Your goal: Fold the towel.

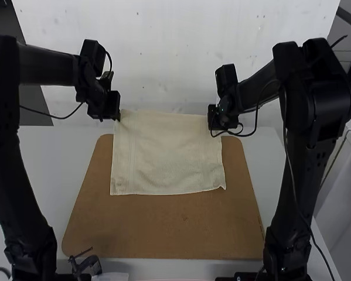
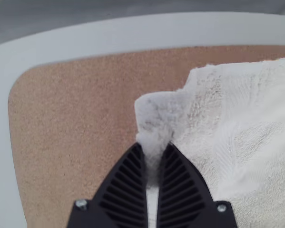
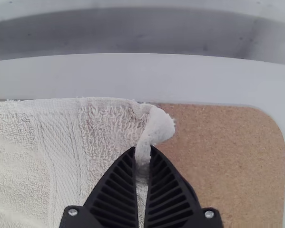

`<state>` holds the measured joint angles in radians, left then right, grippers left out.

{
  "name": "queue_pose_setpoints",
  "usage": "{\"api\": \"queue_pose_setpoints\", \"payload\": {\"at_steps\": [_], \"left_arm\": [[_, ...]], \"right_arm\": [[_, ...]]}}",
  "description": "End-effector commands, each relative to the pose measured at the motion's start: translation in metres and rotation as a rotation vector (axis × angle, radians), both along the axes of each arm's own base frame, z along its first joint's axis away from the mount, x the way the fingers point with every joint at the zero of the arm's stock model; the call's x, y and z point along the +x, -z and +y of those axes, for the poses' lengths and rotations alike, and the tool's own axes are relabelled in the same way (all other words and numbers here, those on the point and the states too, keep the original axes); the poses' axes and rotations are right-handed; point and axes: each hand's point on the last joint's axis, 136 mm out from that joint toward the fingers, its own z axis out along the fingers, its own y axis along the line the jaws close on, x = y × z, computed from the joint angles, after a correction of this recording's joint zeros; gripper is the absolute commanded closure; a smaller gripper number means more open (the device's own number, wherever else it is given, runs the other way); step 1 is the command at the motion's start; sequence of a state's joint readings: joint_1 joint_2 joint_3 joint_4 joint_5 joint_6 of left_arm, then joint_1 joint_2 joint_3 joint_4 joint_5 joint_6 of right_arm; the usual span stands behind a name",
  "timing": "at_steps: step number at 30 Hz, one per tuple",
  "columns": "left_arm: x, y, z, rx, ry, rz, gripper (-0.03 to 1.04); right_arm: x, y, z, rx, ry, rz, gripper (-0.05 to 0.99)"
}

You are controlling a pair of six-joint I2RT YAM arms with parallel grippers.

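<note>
On a clock face centred on the brown board (image 1: 163,234), with twelve at the far side, the left hand (image 1: 118,116) is at eleven o'clock. Its fingers are closed down on one corner of the cream towel (image 1: 169,158), with only the cloth between them, and a small gathered tuft pokes out past the tips. The right hand (image 1: 214,121) is at one o'clock, its fingers likewise pinched together on the towel's other far corner, where a little rounded tuft sticks out beyond them.

Between the two hands the towel's far edge runs nearly straight. From there the cloth spreads toward six o'clock, mostly smooth, and its near edge crosses the middle of the board. Its corner at four o'clock, counted from the towel's own centre, is slightly crimped. A ribbed strip (image 3: 61,152) is woven in near the side by the right hand. I can't tell whether the cloth is one layer or more.

Farther out, bare board shows at three, six and nine o'clock, and the pale bench (image 1: 52,152) surrounds it. The left arm (image 1: 14,181) stands at eight o'clock, the right arm (image 1: 301,175) at four. Near the left arm's base, at seven o'clock, is a small black clamp (image 1: 88,264).
</note>
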<state>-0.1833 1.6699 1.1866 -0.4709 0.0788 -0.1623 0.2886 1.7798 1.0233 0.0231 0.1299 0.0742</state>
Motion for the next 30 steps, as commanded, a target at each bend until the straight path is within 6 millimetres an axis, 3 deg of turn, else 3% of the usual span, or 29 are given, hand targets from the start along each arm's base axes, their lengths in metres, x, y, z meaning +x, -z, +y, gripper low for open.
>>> {"api": "queue_pose_setpoints", "payload": {"at_steps": [1, 7, 18, 30], "left_arm": [[-0.016, 0.004, 0.003, 0.002, -0.001, 0.009, 0.99], [-0.046, 0.020, 0.006, 0.014, 0.011, 0.050, 0.99], [-0.102, 0.020, -0.001, 0.020, 0.073, 0.049, 0.99], [-0.153, 0.016, -0.007, 0.054, 0.128, 0.063, 0.99]], "right_arm": [[-0.010, -0.010, -0.006, -0.019, -0.021, -0.010, 0.92], [-0.042, -0.001, -0.004, -0.040, -0.075, 0.046, 0.92], [-0.098, -0.003, -0.008, -0.051, -0.134, 0.095, 0.92], [-0.125, 0.002, -0.012, -0.056, -0.146, 0.116, 0.92]]}}
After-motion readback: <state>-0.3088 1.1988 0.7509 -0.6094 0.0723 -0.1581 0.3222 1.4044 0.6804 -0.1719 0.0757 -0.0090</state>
